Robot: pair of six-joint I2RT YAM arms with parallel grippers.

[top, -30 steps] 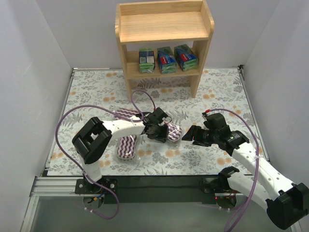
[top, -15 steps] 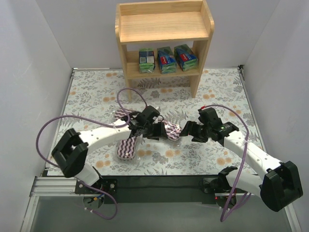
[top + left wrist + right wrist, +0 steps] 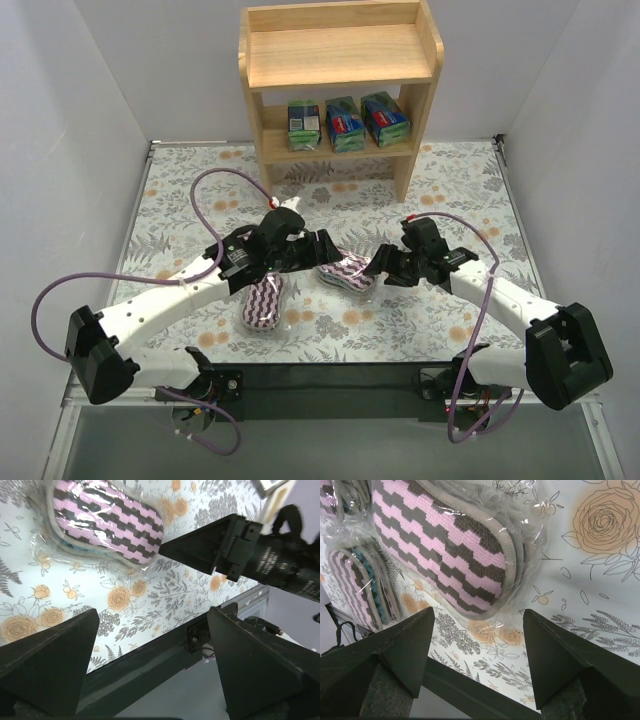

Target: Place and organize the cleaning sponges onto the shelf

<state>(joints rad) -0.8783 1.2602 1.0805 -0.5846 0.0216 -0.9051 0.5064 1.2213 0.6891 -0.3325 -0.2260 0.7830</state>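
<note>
A purple-and-white striped sponge [image 3: 347, 272] in clear wrap lies on the floral table between my two grippers. My left gripper [image 3: 322, 252] stands open just left of it, with nothing between its fingers [image 3: 50, 665]. In the left wrist view that sponge [image 3: 107, 522] lies ahead at the upper left. My right gripper [image 3: 380, 265] is open at the sponge's right end, and the sponge [image 3: 445, 545] sits just ahead of its fingertips. A second striped sponge [image 3: 263, 303] lies to the left. The wooden shelf [image 3: 340, 55] stands at the back with three boxy packs [image 3: 345, 123] on its lower tier.
The right wrist view shows two more wrapped sponges, one [image 3: 357, 590] at the left and one [image 3: 332, 497] in the top corner. The black table edge [image 3: 150, 665] runs close below both grippers. White walls enclose the table. Purple cables loop over the left arm.
My left gripper has opened and risen clear of the middle sponge. My right gripper has moved left up to that sponge's right end.
</note>
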